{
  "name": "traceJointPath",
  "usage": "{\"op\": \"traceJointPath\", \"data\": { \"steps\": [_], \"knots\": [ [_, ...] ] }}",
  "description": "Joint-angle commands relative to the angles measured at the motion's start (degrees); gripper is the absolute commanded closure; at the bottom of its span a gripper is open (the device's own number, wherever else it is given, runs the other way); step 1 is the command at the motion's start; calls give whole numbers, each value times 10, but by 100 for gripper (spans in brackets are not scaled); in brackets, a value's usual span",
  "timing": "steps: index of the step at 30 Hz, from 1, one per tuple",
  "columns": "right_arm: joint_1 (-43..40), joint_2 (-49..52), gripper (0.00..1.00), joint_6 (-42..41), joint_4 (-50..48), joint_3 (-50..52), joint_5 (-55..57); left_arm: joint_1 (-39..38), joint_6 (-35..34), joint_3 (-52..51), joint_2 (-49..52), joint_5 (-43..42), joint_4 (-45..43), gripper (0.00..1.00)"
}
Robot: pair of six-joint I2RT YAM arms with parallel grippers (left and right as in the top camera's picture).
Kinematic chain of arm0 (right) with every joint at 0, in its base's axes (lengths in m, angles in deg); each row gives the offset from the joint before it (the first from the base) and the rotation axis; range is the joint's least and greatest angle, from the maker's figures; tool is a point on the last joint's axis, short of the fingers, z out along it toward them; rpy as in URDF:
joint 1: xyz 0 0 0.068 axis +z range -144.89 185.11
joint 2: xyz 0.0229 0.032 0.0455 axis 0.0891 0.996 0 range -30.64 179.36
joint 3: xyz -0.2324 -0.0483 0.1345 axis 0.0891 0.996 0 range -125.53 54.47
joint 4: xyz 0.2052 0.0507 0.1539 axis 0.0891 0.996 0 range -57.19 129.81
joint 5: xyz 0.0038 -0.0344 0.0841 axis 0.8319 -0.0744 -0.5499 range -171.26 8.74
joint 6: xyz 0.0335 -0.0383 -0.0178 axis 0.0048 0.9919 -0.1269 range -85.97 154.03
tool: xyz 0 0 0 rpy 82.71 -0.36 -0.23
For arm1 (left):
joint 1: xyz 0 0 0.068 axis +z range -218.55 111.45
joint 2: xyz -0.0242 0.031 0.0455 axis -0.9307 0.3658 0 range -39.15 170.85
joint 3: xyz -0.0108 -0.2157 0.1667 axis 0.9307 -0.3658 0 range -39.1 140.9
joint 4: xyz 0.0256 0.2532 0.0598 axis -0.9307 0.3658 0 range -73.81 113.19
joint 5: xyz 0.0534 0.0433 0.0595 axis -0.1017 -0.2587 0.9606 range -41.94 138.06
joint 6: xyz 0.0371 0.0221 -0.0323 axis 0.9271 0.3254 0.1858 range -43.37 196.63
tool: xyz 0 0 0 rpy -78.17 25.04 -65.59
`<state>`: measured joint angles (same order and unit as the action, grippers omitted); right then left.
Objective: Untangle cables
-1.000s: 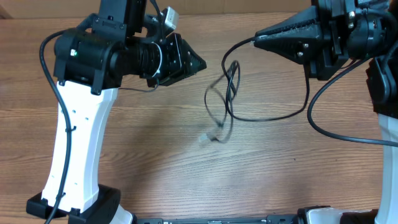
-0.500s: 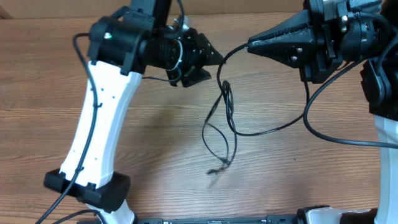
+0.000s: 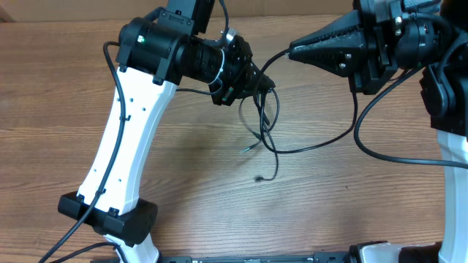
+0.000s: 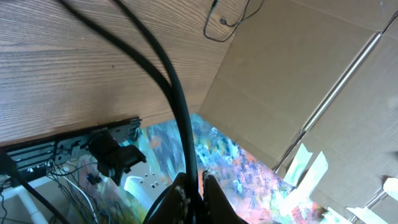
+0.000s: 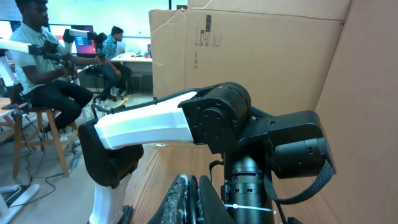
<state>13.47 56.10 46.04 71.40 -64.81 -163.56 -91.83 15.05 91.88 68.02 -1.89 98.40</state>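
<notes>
Two grips on the thin black cables [image 3: 264, 120], near the wooden table's [image 3: 183, 168] far edge.
The left gripper [image 3: 265, 79] and right gripper [image 3: 292, 50] each pinch a strand; loose ends trail toward the table's middle.

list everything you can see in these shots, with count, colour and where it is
cables: number unclear, thin black, tangled between both claws, two loose ends lower down
table: one, brown wood, under everything
cardboard box: one, brown, behind the table in the right wrist view
people: two, seated, far left background of that view
left arm: one, white and black, left side
right arm: one, white and black, right edge
left claw: one, black, shut on the cables
right claw: one, black, shut on the cables
</notes>
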Motion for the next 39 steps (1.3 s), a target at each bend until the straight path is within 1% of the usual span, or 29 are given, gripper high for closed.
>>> {"op": "traceJointPath", "data": {
  "steps": [1, 6, 9, 16, 19, 22, 28, 33, 34, 36, 39],
  "knots": [
    [3, 2, 96, 5, 0, -3, -3, -5, -9, 7, 4, 17, -4, 96],
    [1, 2, 96, 5, 12, -3, 5, -2, -7, 7, 4, 30, -3, 96],
    [-6, 2, 96, 5, 11, -3, 23, 8, 6, 7, 4, 30, 4, 96],
    [-40, 0, 96, 1, -8, -3, 144, 49, 51, 7, 4, 41, 68, 96],
    [-43, -2, 96, -13, -33, -3, 207, 62, 51, 7, 4, 67, 88, 96],
    [-43, -6, 96, -43, -52, -3, 311, 67, 55, 7, 4, 77, 94, 96],
    [-43, -8, 96, -96, -49, -3, 502, 71, 64, 7, 4, 83, 94, 96],
    [-43, -8, 96, -179, -36, -3, 706, 80, 76, 7, 4, 84, 102, 96],
    [-43, -8, 96, -184, -29, -3, 738, 81, 76, 7, 4, 84, 105, 96],
    [-43, -8, 96, -184, -13, -3, 765, 84, 76, 7, 4, 84, 109, 96],
    [-43, -8, 96, -180, 20, -3, 767, 84, 76, 7, 4, 79, 104, 96]
  ]
}}
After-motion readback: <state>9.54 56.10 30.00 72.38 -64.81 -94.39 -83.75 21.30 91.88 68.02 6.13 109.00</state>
